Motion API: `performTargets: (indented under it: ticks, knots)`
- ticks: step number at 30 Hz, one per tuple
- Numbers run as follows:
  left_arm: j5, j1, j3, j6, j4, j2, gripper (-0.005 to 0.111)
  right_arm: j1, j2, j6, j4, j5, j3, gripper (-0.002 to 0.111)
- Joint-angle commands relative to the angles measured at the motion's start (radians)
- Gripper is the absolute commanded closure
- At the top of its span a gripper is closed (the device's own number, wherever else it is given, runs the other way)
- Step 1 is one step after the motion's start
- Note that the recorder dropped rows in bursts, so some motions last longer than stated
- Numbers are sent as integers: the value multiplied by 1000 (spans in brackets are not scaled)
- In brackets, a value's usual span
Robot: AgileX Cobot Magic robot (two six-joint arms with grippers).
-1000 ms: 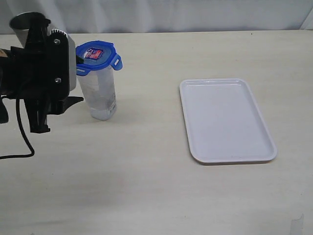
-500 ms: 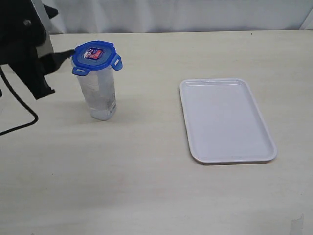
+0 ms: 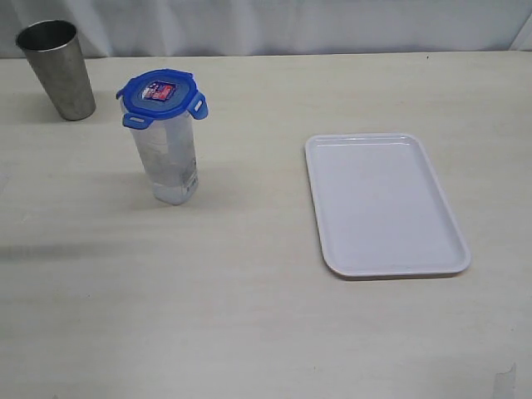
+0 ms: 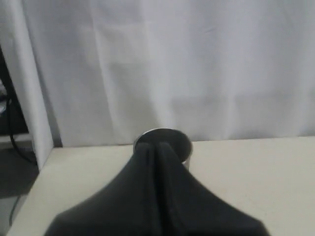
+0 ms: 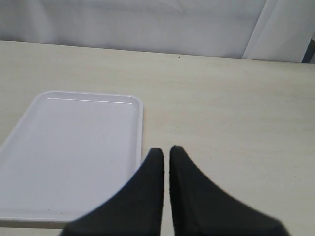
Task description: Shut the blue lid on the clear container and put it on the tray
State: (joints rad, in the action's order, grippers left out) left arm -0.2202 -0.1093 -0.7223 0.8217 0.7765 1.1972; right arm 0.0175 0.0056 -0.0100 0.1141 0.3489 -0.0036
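Probably light, slick, tippy clear container (image 3: 169,162), blue lid (image 3: 160,93) on top, far left: grab mid-body; left tool (image 4: 156,147) and right tool (image 5: 166,152) closed, empty.

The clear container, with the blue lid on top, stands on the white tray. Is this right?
No: the exterior view shows the clear container, blue lid on top, standing on the table, apart from the tray.
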Motion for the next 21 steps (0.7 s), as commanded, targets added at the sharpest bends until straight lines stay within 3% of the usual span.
performTargets:
  ticks: [1,4,5,6,7,9,11,14,17,21]
  knots:
    - [-35,40,0,-292,-152,62,107,3,-6,-6,11,-3,4,104]
    - [-101,40,7,-555,-419,106,107,3,-6,-6,41,-19,4,104]
    - [-258,40,52,-806,-697,134,107,3,-6,-6,96,-61,4,104]
    - [-370,45,77,-908,-830,151,107,3,-6,-6,121,-93,4,104]
    - [-598,65,135,-1045,-1021,193,107,3,-6,-6,142,-158,4,104]
    - [-765,84,187,-1077,-1105,258,107,3,-6,-6,139,-256,4,104]
    - [-839,119,223,-1051,-1129,365,107,3,-6,10,57,-390,4,104]
    - [-998,198,230,-1058,-1390,535,107,3,-6,205,-143,-669,4,104]
    - [-1001,234,228,-1058,-1469,657,107,3,-6,293,-123,-795,4,104]
    - [-1001,234,207,-1054,-1540,728,107,3,85,377,-121,-936,-44,104]
